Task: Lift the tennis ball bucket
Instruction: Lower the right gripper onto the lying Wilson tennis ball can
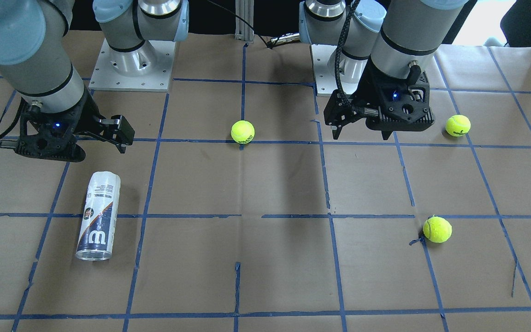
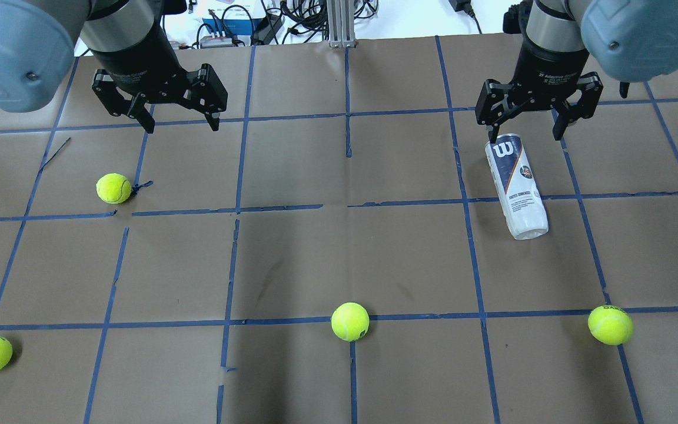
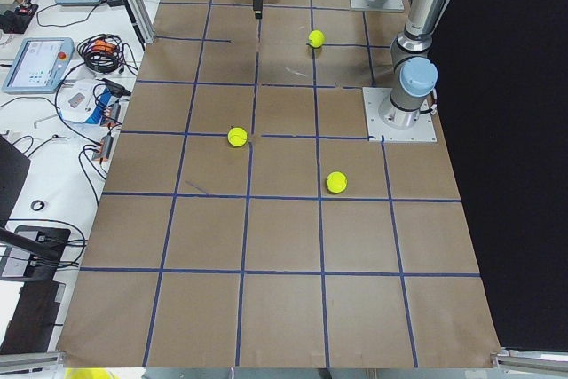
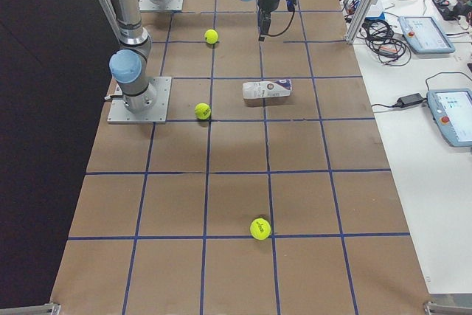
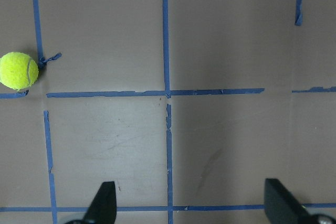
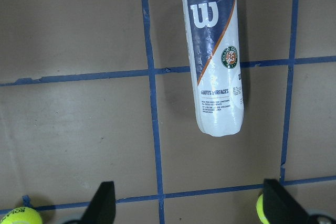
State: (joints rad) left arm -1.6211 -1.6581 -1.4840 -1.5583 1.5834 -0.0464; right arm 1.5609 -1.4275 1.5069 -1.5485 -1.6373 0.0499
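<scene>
While both the left fingers (image 5: 102,205) and right fingers (image 6: 103,205) hang wide open holding nothing, the tennis ball bucket (image 6: 215,61) lies on its side on the brown-paper counter (image 2: 315,259), clear of the right pair (untouched). Slim smooth plastic cylinder, glossy white-and-navy label, big W.

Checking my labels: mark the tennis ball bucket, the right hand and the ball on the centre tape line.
tennis ball bucket (image 2: 516,187): overhead view, middle of its label.
right hand (image 2: 525,139): overhead view, midway between its open fingertips.
ball on the centre tape line (image 2: 350,321): overhead view, the ball's centre.
</scene>
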